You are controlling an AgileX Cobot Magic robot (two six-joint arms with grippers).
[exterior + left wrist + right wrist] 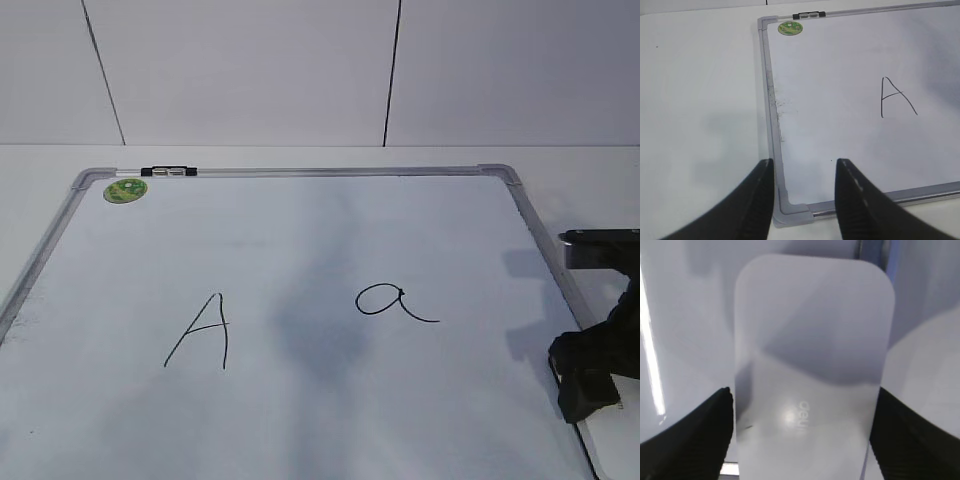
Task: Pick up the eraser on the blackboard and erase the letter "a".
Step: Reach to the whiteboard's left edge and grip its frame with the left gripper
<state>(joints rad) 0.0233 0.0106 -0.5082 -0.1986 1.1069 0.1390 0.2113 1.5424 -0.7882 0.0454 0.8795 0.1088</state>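
The whiteboard (300, 230) lies flat, with a green sticker (125, 190) at its far left corner. The letter "a" (392, 301) is written right of centre, and a capital "A" (203, 333) left of centre. In the right wrist view the eraser (810, 355) fills the frame. My right gripper (805, 405) has its fingers against the eraser's two long sides, low over the board's right edge (588, 375). The eraser is partly hidden in the exterior view. My left gripper (805, 170) is open and empty above the board's near left corner (790, 210).
The board lies on a white table (700, 100) in front of a white panelled wall (250, 70). A black clip (167, 172) sits on the board's far frame. Grey smudges mark the board's middle (320, 330).
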